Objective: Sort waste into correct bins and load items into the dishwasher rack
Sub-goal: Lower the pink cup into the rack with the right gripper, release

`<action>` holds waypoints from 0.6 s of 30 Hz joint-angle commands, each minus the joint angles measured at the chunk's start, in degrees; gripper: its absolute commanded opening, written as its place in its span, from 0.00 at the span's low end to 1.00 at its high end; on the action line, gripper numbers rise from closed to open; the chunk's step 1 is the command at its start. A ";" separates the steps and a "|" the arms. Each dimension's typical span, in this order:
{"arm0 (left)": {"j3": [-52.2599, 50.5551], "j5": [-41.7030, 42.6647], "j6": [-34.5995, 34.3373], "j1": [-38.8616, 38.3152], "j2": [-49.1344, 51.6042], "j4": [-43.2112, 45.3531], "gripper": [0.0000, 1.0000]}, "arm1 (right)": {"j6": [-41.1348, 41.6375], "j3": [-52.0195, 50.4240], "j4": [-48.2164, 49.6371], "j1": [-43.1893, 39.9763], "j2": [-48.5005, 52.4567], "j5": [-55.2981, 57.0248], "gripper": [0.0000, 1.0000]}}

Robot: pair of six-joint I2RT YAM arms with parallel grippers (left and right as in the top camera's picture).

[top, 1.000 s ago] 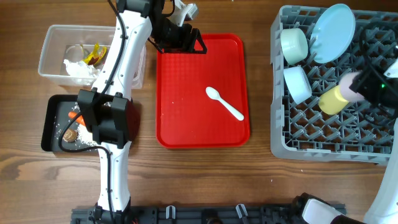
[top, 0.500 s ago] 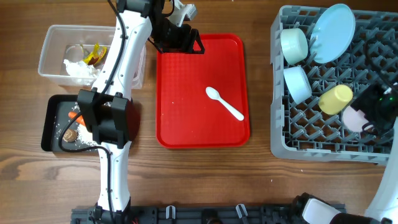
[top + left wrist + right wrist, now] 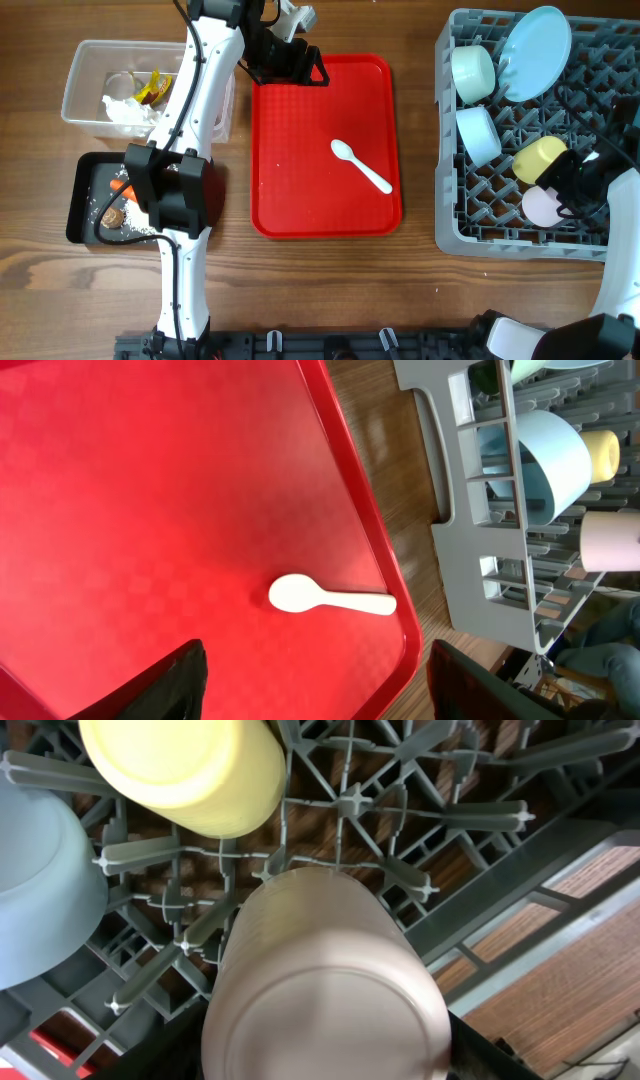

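Overhead cam is fixed up high and looks straight down at the whole surface (image 3: 420,290), with the red tray (image 3: 300,150) dead center and the grey rack (image 3: 500,240) out at 3 o'clock. Left wrist cam sits low over the tray and faces the rack, which lands at 2 o'clock in its frame. It shares the white spoon (image 3: 330,598) with the overhead. Right wrist cam is jammed up close over the rack, pointing down, with the pink cup (image 3: 325,990) at 6 o'clock and the yellow cup (image 3: 185,760) at 11. Both cups show in all three views.
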 commanded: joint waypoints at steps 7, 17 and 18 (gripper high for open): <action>0.24 -1.07 0.33 -0.33 0.85 0.37 0.74 | 0.85 -0.48 0.46 0.22 2.47 -0.44 0.76; 0.24 -1.22 0.31 -0.33 0.85 0.31 0.76 | -1.55 3.17 -0.35 0.44 1.92 -4.48 1.00; 0.24 -1.22 0.31 -0.28 0.85 0.31 0.77 | -3.39 5.16 -0.87 0.96 1.27 -6.62 1.00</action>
